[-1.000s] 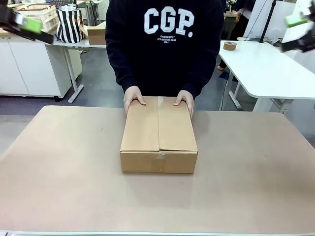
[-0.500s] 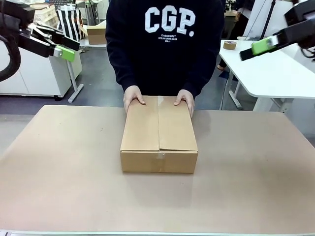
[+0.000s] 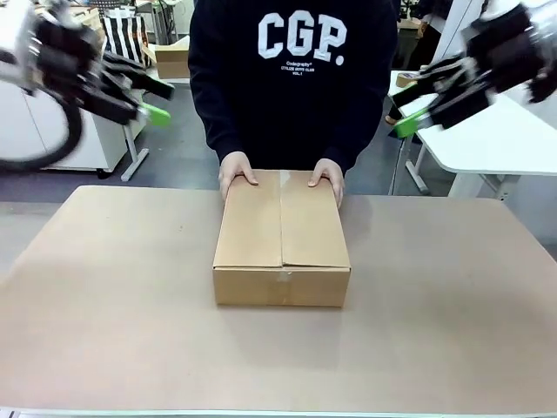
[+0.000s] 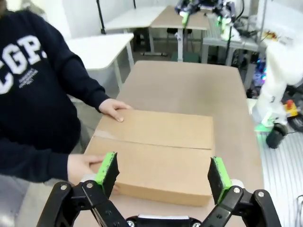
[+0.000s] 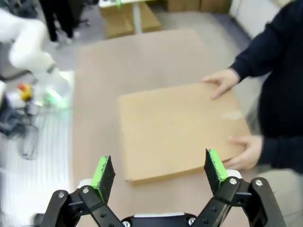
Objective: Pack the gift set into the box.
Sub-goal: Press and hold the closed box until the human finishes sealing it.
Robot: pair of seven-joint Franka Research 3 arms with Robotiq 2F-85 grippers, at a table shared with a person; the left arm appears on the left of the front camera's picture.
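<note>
So, left wrist view first: your left gripper point(image 4: 163, 163) is spread wide with nothing between the green pads, up in the air. The box point(image 4: 156, 146) sits dead centre below it on the table point(image 4: 189, 85), flaps folded flat, top seam running 9 to 3. The person has one hand point(image 4: 113, 108) on the box's corner at 10 o'clock. The other hand point(image 4: 85, 165) is at 8 o'clock, half hidden behind your pad.

Right wrist view: your right gripper point(image 5: 158, 165) is spread wide too and holds nothing. The box lies in the middle on the table, nudged a bit toward 3 o'clock, top closed. The hands rest on its edge at 1 and 4 o'clock.

Front view: the box is in the middle of the table, shut, seam running 12 to 6. Both hands sit on its 12 o'clock edge, fingers over the top corners. Your left gripper is up at 10 o'clock and your right gripper at 2 o'clock. Both are in the air, well apart from the box, fingers parted and pointing in toward the person, and both look motion-blurred.
</note>
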